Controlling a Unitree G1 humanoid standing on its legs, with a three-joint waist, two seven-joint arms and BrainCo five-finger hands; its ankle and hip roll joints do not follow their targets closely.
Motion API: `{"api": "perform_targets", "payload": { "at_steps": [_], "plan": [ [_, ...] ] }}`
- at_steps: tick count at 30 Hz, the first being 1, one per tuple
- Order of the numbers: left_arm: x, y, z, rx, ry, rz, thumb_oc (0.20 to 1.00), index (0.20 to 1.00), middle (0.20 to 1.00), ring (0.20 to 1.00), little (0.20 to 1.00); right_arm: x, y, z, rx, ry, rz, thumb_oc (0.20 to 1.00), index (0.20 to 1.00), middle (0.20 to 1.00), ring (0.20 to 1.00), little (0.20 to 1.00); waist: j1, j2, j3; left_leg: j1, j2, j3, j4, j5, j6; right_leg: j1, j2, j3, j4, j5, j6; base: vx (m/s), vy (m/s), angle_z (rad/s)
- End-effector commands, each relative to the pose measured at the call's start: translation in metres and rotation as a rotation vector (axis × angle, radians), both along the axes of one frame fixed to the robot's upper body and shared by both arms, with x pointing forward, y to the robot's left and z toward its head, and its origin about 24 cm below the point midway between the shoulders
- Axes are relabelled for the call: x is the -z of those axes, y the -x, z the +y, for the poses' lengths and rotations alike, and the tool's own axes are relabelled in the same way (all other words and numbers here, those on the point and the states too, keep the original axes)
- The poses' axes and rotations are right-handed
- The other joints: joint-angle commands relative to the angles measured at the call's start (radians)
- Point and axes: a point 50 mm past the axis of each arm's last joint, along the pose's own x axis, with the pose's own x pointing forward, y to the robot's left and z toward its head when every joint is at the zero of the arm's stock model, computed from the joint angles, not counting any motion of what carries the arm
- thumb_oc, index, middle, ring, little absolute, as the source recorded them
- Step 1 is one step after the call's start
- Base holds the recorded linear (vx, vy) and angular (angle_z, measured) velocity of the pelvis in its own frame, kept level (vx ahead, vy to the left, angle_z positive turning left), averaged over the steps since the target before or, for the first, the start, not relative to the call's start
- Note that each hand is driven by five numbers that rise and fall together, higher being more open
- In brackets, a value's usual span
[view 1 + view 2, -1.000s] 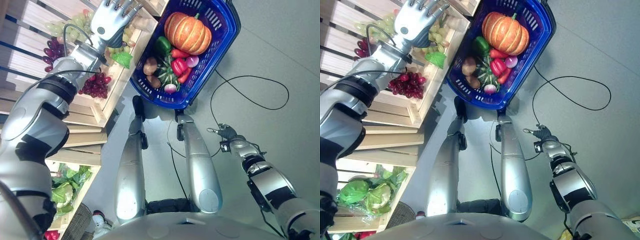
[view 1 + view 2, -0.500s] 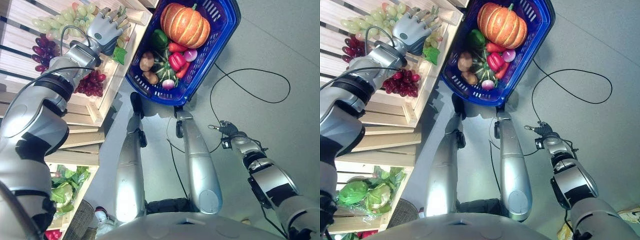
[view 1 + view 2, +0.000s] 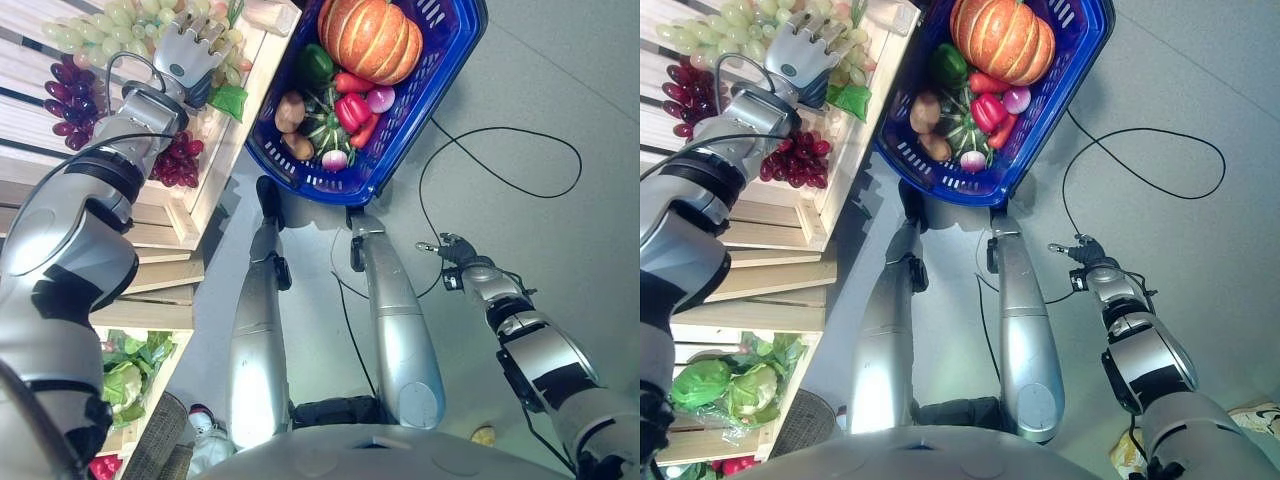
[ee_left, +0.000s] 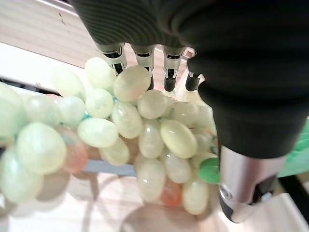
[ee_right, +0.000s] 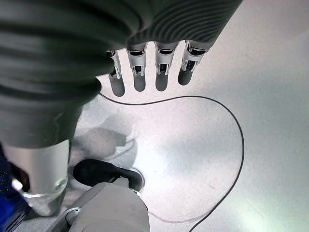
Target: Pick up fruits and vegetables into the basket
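Food in the basket and on the shelf

The pumpkin (image 3: 370,38) sits in the basket (image 3: 432,92); grapes (image 3: 180,160) lie in the crate (image 3: 222,150) to its left.

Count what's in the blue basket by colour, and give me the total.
Orange: 1, the pumpkin
Green: 2, a pepper and a striped squash
Brown: 2, the potatoes
Red or pink: 5, the red pepper among them
Total: 10 that can be made out in the basket

Left hand (image 3: 187,55) reaches forward, fingers relaxed; right hand (image 3: 452,247) hangs low.
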Motion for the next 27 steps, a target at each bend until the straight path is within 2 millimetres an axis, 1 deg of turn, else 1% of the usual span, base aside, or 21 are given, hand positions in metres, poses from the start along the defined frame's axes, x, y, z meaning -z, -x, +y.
{"api": "perform_targets", "payload": {
  "at_steps": [1, 9, 17, 27],
  "plan": [
    [-0.007, 0.007, 0.037, -0.157, 0.017, -0.095, 1.0, 1.0, 1.0, 1.0, 1.0, 0.006, 0.015, -0.021, 0.045, 0.025, 0.041, 1.0, 1.0, 1.0, 1.0, 1.0, 0.013, -0.019, -0.039, -0.048, 0.003, 0.008, 0.177, -0.14, -0.018, 0.021, 0.024, 0.02, -0.138, 0.11, 0.084, 0.0, 0.039, 0.02],
    [-0.002, 0.01, 0.047, -0.179, 0.014, -0.122, 1.0, 1.0, 1.0, 1.0, 1.0, 0.0, 0.011, -0.024, 0.04, 0.034, 0.027, 1.0, 1.0, 1.0, 1.0, 1.0, 0.012, -0.028, -0.039, -0.079, 0.0, 0.001, 0.187, -0.142, -0.018, -0.009, 0.03, 0.024, -0.132, 0.113, 0.083, 0.0, 0.024, 0.0],
    [-0.004, 0.012, 0.047, -0.159, 0.0, -0.177, 1.0, 1.0, 1.0, 1.0, 1.0, -0.003, 0.008, -0.023, 0.034, 0.034, 0.012, 1.0, 1.0, 1.0, 1.0, 1.0, 0.013, -0.036, -0.039, -0.11, -0.001, -0.008, 0.188, -0.141, -0.021, -0.037, 0.032, 0.028, -0.132, 0.117, 0.085, 0.0, 0.004, 0.0],
    [-0.001, 0.013, 0.05, -0.163, -0.012, -0.186, 1.0, 1.0, 1.0, 1.0, 1.0, -0.008, 0.003, -0.021, 0.027, 0.032, -0.012, 1.0, 1.0, 1.0, 1.0, 1.0, 0.013, -0.041, -0.039, -0.13, -0.001, -0.012, 0.183, -0.142, -0.023, -0.057, 0.032, 0.032, -0.142, 0.122, 0.086, 0.0, 0.0, 0.0]
  ]
}}
